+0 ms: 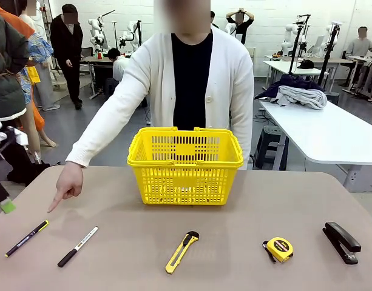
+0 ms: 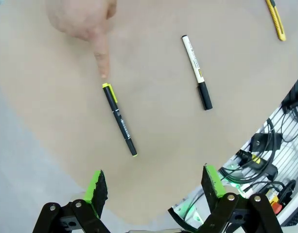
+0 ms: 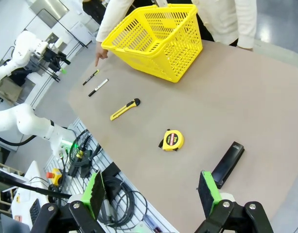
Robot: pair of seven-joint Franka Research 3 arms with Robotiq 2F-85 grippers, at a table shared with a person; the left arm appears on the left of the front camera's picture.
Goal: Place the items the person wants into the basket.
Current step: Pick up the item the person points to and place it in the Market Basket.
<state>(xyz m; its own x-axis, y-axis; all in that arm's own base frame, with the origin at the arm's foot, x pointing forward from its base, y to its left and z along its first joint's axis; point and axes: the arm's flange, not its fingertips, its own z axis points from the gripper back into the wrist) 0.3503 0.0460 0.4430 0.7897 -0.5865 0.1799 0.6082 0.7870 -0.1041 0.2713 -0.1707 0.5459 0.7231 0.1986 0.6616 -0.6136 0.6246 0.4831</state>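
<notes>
Wanted item: the person's hand (image 1: pixel 67 185) points down at the pen (image 2: pixel 119 119); in the left wrist view the fingertip ends just beside its yellow-green clip end.
Pen place: lower left of the front view, flat on the table (image 1: pixel 234 200), well apart from the basket (image 1: pixel 184 163) at upper centre.
Pen from claw: it lies above and left of the gap of the left gripper (image 2: pixel 154 180), centre-left in that wrist view.
Long axis: a steep diagonal, upper left to lower right, roughly crosswise to the line between the pads; a small wrist roll would likely square it.
Nearer arm: the left one; the right gripper (image 3: pixel 151 187) hangs at the other end of the table, near the stapler (image 3: pixel 227 164).
Claws: both spread wide, holding nothing.
Neighbour: the marker (image 2: pixel 196 72) lies right of the pen, apart from it.
Hard to tell: the claw's height above the table; whether the fingertip touches the pen; the front view's left edge cuts off most of the left gripper.
</notes>
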